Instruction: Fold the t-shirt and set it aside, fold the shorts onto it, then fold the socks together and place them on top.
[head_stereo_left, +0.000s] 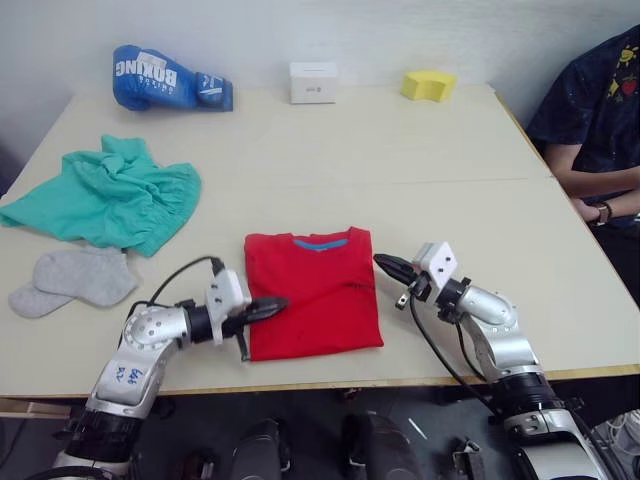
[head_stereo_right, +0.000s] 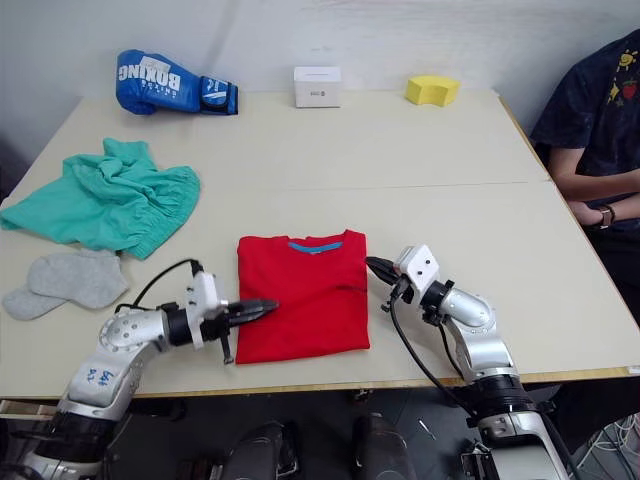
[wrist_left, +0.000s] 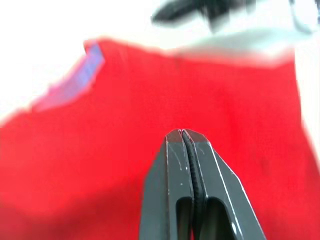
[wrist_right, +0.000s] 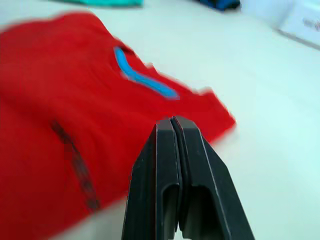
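**Red t-shirt folded at table centre-front**

Red t-shirt (head_stereo_left: 312, 291) lies folded into a rectangle. Left gripper (head_stereo_left: 272, 304), fingers closed and empty, sits at its 8 o'clock edge; right gripper (head_stereo_left: 387, 264), likewise closed and empty, at 2 o'clock. Shorts (head_stereo_left: 112, 196) and socks (head_stereo_left: 72, 279) lie toward 9–10 o'clock.

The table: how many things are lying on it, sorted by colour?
On the table:
Red: 1, the t-shirt
Green: 1, the shorts
Grey: 2, the socks
Blue: 1, the boxing glove
White: 1, the small box
Yellow: 1, the sponge
Total: 7
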